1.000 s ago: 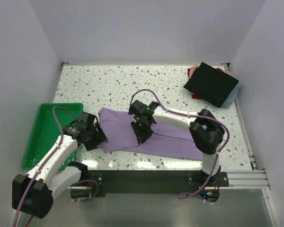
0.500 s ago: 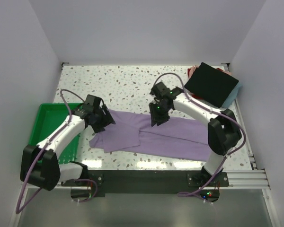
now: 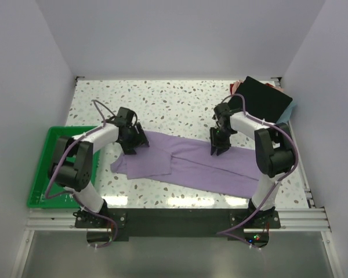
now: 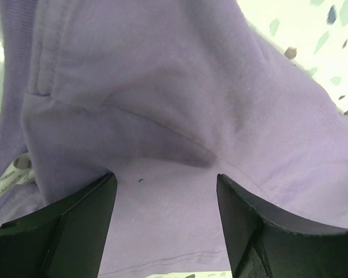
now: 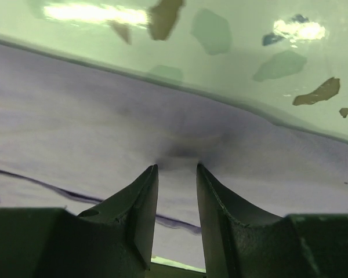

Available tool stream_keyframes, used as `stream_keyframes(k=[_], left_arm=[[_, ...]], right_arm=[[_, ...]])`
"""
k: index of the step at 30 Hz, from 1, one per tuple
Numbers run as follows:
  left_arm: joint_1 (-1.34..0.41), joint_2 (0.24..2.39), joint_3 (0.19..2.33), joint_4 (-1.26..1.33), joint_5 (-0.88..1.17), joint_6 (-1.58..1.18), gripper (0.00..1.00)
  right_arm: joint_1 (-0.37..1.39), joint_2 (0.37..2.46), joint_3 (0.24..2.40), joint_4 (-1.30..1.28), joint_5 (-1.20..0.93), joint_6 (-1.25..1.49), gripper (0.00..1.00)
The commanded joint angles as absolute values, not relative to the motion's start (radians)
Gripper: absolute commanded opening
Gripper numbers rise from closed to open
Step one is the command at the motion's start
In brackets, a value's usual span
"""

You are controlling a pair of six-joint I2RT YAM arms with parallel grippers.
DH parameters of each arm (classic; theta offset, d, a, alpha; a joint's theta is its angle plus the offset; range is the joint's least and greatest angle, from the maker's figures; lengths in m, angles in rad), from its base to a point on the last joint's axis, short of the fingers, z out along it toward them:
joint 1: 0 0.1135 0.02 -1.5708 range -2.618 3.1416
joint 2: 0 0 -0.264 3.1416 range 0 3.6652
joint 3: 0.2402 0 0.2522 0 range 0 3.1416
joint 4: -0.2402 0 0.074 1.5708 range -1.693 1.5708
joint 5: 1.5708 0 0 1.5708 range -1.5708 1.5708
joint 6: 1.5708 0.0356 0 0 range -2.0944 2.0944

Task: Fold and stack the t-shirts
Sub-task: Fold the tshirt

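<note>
R end effector (image 5: pixel 176 168) on lavender tee (image 3: pixel 185 165)

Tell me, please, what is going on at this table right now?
Two robot arms are working on a large lavender cloth t-shirt, which lies as a long, partly folded band across the speckled white table. The right gripper is partly open on the shirt's far edge. The left gripper sits open against the cloth at its left end. A stack of folded shirts, black on top, lies in the far right corner. A green plastic tray stands at the left.
</note>
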State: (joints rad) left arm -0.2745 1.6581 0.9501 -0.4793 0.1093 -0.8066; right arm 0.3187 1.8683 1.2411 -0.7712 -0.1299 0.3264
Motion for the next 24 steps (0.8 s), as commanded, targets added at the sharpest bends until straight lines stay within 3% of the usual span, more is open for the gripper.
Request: stream_keyframes(k=[1,5,20,24], left_arm=[[-0.232,1.771,1.028,-0.436,0.063,-0.706,0.75],[-0.222,1.906,1.185,-0.48,0.046,-0.631,0.75],[-0.186,2.514,2.089,-0.698,0.044,-0.491,0.76],[-0.183,2.588,2.169,-0.628,0.096,-0.482,0.76]], right_arm=[[0.302,1.882,1.216,-0.762,-0.124,0.299,0.36],[0.301,1.899,1.195,-0.779,-0.121,0.337,0.36],[0.322,1.891,1.15,-0.769,-0.179,0.524,0.35],[0.373,1.91,1.189,-0.779,-0.161,0.572,0.35]])
